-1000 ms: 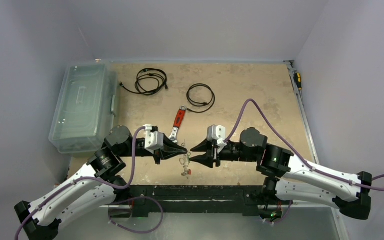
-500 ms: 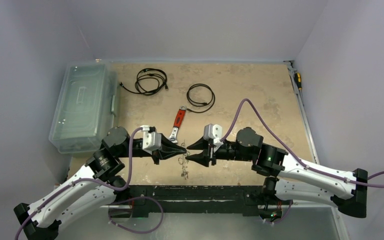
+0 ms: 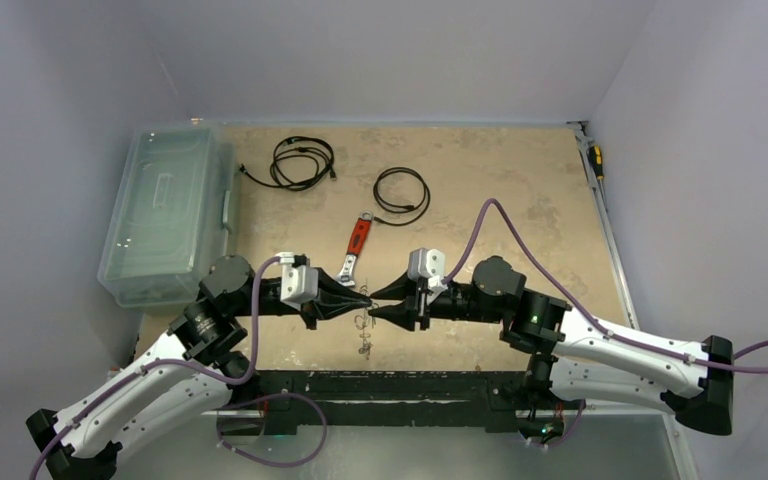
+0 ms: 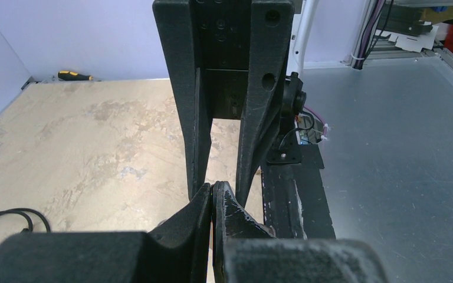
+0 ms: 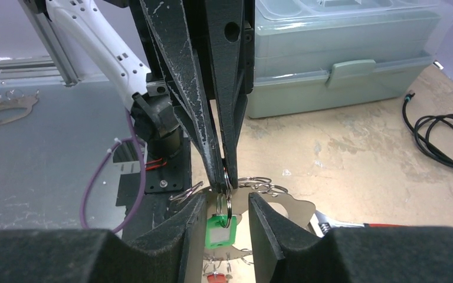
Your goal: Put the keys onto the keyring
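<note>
On the arms' side of the wrench, the keyring is pinched in the pressed-together tips of the left gripper. The right gripper — fingers spread — has been brought closer, so the green key is now bracketed; a grasp for threading seems due.

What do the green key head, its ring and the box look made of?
The green key head: probably plastic; opaque, saturated colour, moulded frame around a pale window. The ring: metal wire; thin, silvery, shiny. The box: translucent plastic; its inner tray shows through, and it has a pale green latch.
</note>
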Tool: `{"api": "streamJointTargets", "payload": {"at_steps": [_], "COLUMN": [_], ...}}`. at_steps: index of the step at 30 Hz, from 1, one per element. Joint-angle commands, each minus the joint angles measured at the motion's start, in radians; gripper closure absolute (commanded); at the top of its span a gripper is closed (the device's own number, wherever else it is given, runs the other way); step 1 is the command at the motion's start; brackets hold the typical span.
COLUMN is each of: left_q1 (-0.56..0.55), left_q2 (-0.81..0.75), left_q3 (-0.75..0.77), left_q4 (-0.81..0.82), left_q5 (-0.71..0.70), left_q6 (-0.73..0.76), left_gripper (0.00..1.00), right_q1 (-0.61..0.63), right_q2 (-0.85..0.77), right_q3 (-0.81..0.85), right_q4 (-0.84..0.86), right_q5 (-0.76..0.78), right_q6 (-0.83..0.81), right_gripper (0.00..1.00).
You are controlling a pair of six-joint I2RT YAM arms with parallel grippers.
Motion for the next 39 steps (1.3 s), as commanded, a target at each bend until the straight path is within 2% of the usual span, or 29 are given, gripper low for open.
{"api": "streamJointTargets", "payload": {"at_steps": [1, 14, 22, 27, 32, 33, 34, 36, 39], "left_q1": [0.004, 0.005, 0.006, 0.005, 0.005, 0.005, 0.005, 0.005, 0.005], "left_q2": [-0.014, -0.026, -0.027, -0.027, -0.011, -0.005, 0.003, 0.008, 0.002], "left_q3": [0.025, 0.025, 0.024, 0.023, 0.021, 0.024, 0.031, 0.034, 0.032], "left_q4": [0.070, 0.074, 0.075, 0.076, 0.073, 0.068, 0.062, 0.059, 0.056], "left_q5": [-0.003, -0.013, -0.013, -0.013, 0.008, 0.020, 0.031, 0.044, 0.045], "left_q6": [0.001, -0.001, -0.001, -0.002, -0.001, 0.000, 0.003, 0.007, 0.010], "left_gripper": [1.00, 1.00, 1.00, 1.00, 1.00, 0.98, 0.91, 0.71, 0.47], "right_q1": [0.005, 0.005, 0.005, 0.005, 0.005, 0.005, 0.005, 0.005, 0.005], "right_q2": [0.007, 0.039, 0.029, 0.034, -0.015, -0.023, -0.024, -0.021, -0.003], "right_q3": [-0.003, -0.003, -0.007, -0.006, -0.002, 0.010, 0.024, 0.063, 0.131], "right_q4": [0.076, 0.102, 0.113, 0.121, 0.070, 0.036, -0.005, -0.092, -0.236], "right_q5": [0.008, -0.009, -0.004, -0.015, -0.006, 0.010, 0.031, 0.072, 0.120], "right_q6": [0.010, 0.009, 0.036, 0.037, 0.023, 0.023, -0.001, -0.028, -0.032], "right_gripper": [0.66, 0.72, 0.85, 1.00, 1.00, 1.00, 1.00, 1.00, 1.00]}}
